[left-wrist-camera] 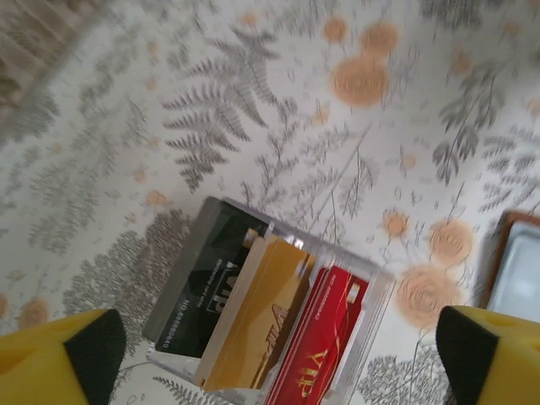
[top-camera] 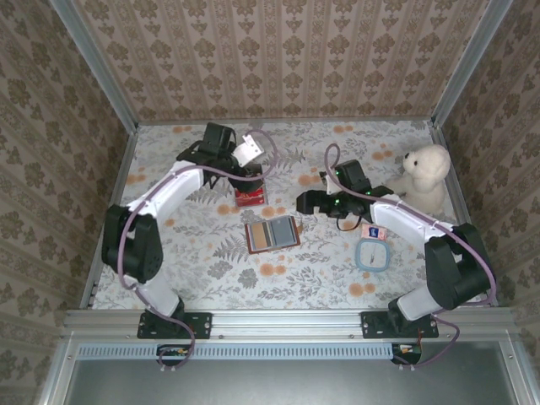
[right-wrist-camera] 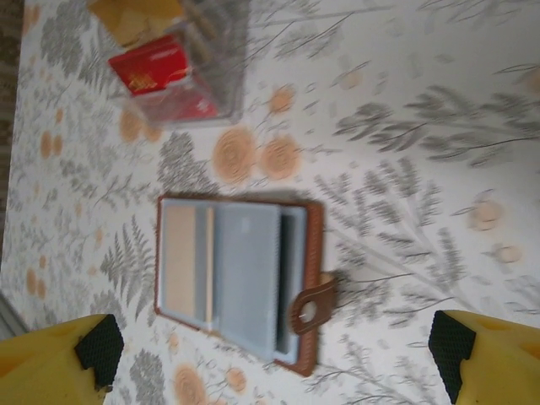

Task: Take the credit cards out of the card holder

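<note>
Spread left gripper (left-wrist-camera: 283, 350) hung over three cards (left-wrist-camera: 270, 321) boxed beyond the card holder (right-wrist-camera: 240, 283); right gripper (right-wrist-camera: 277, 353), spread, near it; one seemingly remained inside.

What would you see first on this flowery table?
A fluffy white teddy bear sits at the flowery table's far right. In the middle lies an open brown leather card holder, and just behind it stands a clear plastic box of black, gold and red cards.

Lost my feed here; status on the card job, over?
Left gripper open, empty, above clear card box. Right gripper open, empty, above card holder, which lies unfolded on table. Nothing blocking it.
</note>
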